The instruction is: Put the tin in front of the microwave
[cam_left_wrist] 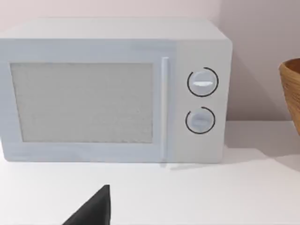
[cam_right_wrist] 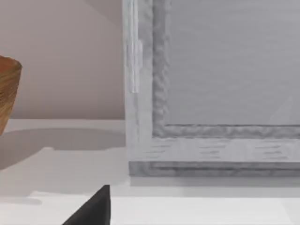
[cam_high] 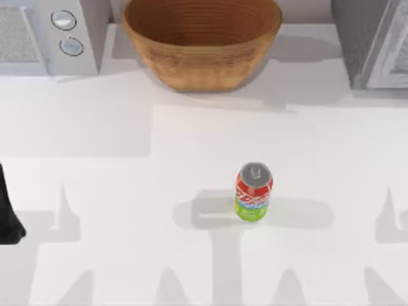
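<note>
While both arms sit at the near edge of the desk [cam_high: 95, 140], the tin [cam_high: 253, 191] stands upright on the bare surface, slightly right of centre and well apart from every other object. Its silver top with pull tab faces up; red upper part, blue band and lime-green bottom are visible on its side.

Left arm: a dark part [cam_high: 9, 217] shows at the left edge of the top view, well apart from the tin. A dark finger tip of the left end effector [cam_left_wrist: 96, 208] appears in the left wrist view, above the desk surface; whether its fingers are apart or together cannot be determined.

Right arm: a dark finger tip of the right end effector [cam_right_wrist: 96, 208] appears in the right wrist view, above the desk surface; its finger state cannot be determined either.

At the far edge, three items stand in a row:
- Far left: the microwave [cam_high: 48, 38], pale grey-white, with two round dials and a speckled window. The desk area in front of it is bare.
- Far centre: a woven basket [cam_high: 201, 44], just beside the microwave.
- Far right: a darker grey box [cam_high: 373, 41] with a pale framed door.
</note>
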